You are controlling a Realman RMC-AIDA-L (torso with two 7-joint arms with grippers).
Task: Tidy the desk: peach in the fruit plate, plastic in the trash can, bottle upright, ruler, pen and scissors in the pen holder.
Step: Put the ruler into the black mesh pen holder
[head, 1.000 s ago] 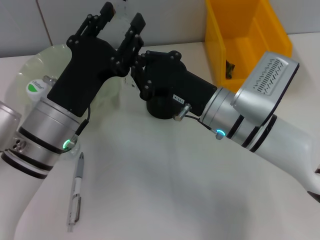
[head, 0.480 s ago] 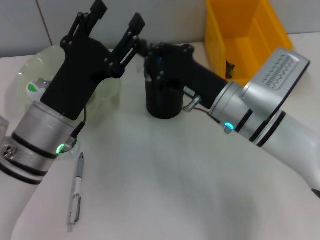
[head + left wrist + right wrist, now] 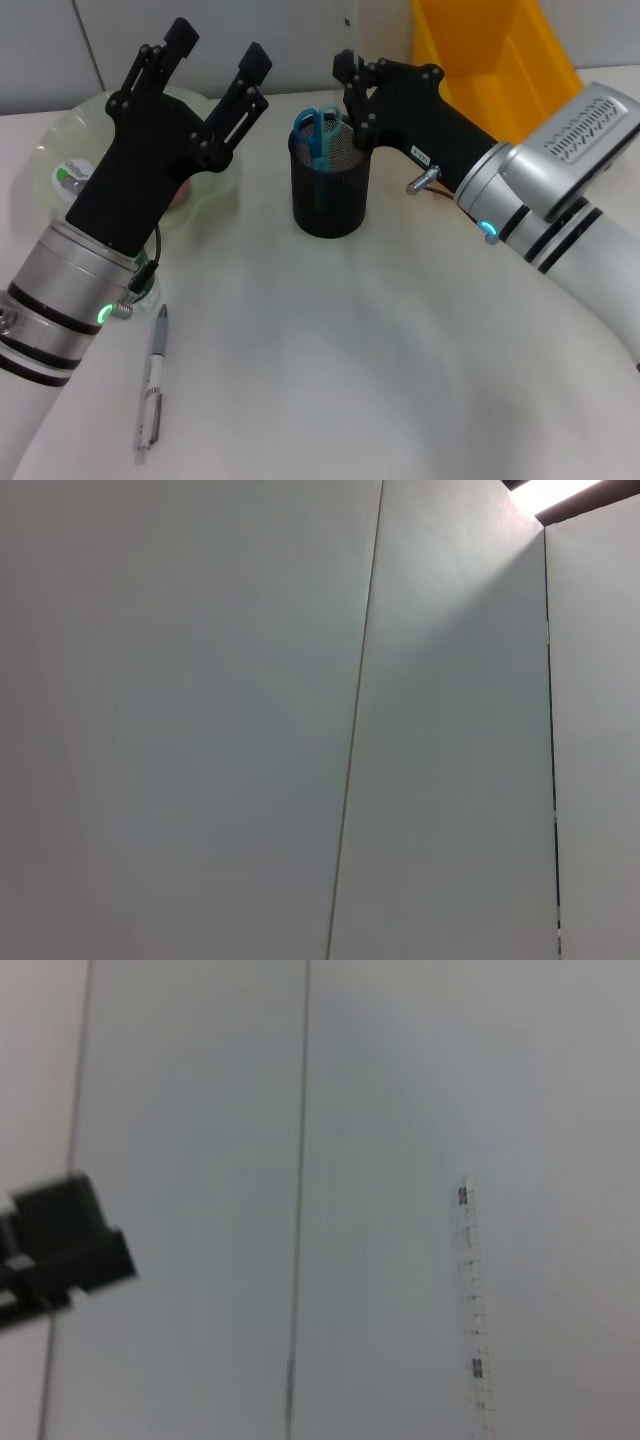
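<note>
Starting at the right gripper: it hovers just above the far rim of the mesh pen holder, pointing up toward the wall. Its fingers look pinched together on a clear ruler. You see the ruler best in the right wrist view, sticking out in front of the camera against the wall panels; in the head view only its faint tip shows above the fingers. My read is that it's gripped by the low end so the long part clears the rim before it goes down into the holder.

Blue-handled scissors are in the holder, handles up, so that item looks done.

The left gripper is raised over the pale green fruit plate, fingers wide apart and holding nothing. It sits just beside the holder, probably kept off to the side so the right arm has room. The black block at the edge of the right wrist view is likely one of its fingertips. The left wrist view shows only wall.

A bit of pink under the left arm on the plate may be the peach; too hidden to be sure. A bottle with a green mark on its white cap stands at the plate's near edge, upright as far as you can tell.

The pen lies flat on the desk, well apart from the holder, on the left arm's side and not yet picked up. The yellow bin stands behind the right arm.
</note>
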